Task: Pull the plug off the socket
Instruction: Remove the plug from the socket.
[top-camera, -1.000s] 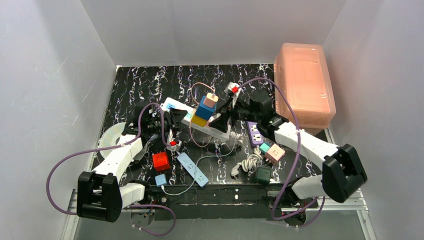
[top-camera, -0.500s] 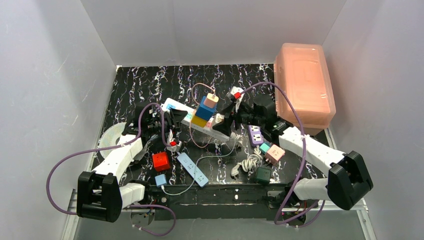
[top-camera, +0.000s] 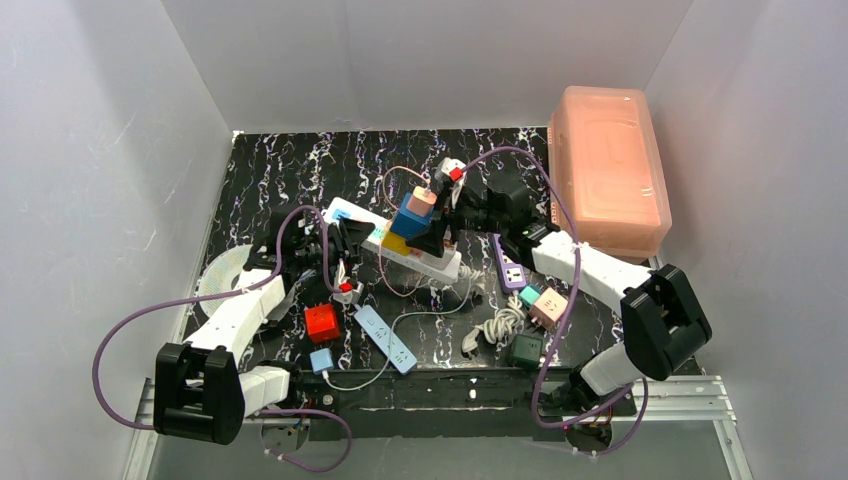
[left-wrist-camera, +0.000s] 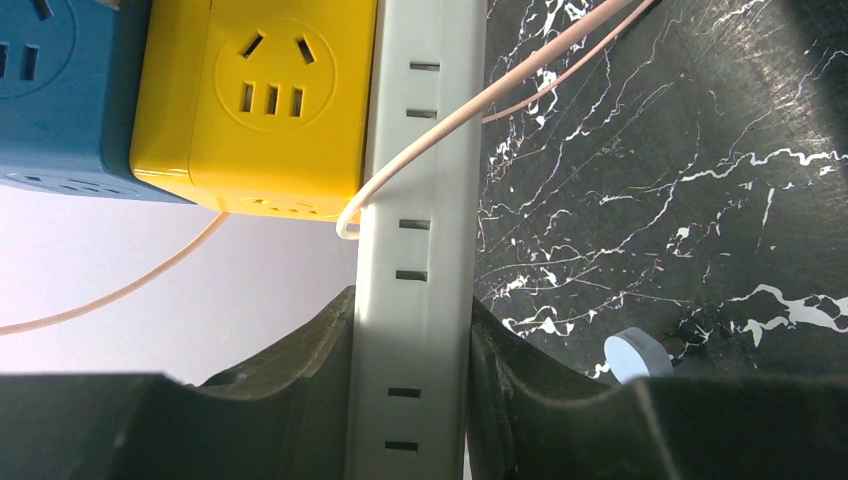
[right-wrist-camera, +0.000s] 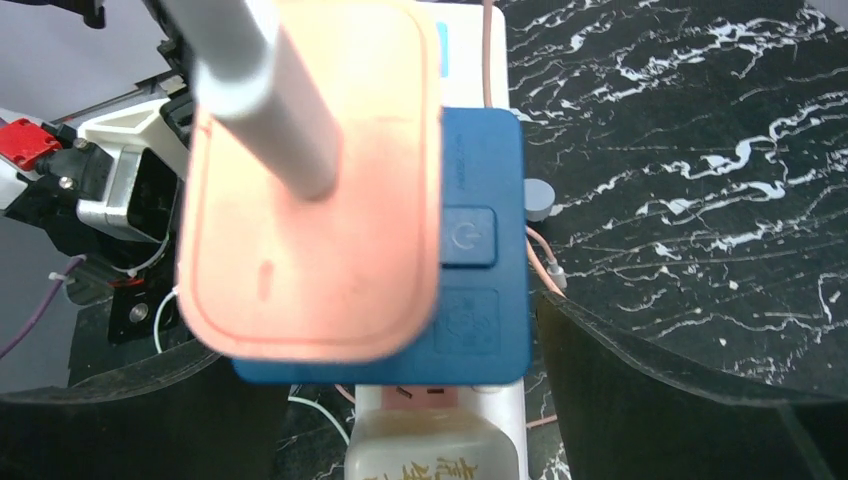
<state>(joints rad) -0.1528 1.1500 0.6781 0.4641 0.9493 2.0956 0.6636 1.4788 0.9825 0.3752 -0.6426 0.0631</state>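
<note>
The socket (top-camera: 395, 243), a long white power strip, lies slantwise mid-table. On it stands a stack: a yellow cube (top-camera: 397, 241), a blue cube (top-camera: 409, 221) and on top a pink plug (top-camera: 422, 200) trailing a thin pink cable. My left gripper (top-camera: 345, 238) is shut on the strip's left end; the left wrist view shows the socket (left-wrist-camera: 415, 300) pinched between both fingers (left-wrist-camera: 300, 380). My right gripper (top-camera: 436, 225) is open at the stack's right side. In the right wrist view its jaws (right-wrist-camera: 385, 340) stand wide on either side of the blue cube (right-wrist-camera: 480, 300), below the pink plug (right-wrist-camera: 310, 200), apart from both.
A pink translucent box (top-camera: 610, 170) fills the back right. A short purple strip (top-camera: 512, 268), pink and teal cubes (top-camera: 545, 305), a green cube (top-camera: 526, 348) and a coiled white cord (top-camera: 497, 328) lie right. A slim light-blue strip (top-camera: 385, 338) and a red cube (top-camera: 322, 322) lie front left.
My right arm has swung left and toward the back, bringing its open gripper from right of the strip to the stack. The left arm and the socket have not moved.
</note>
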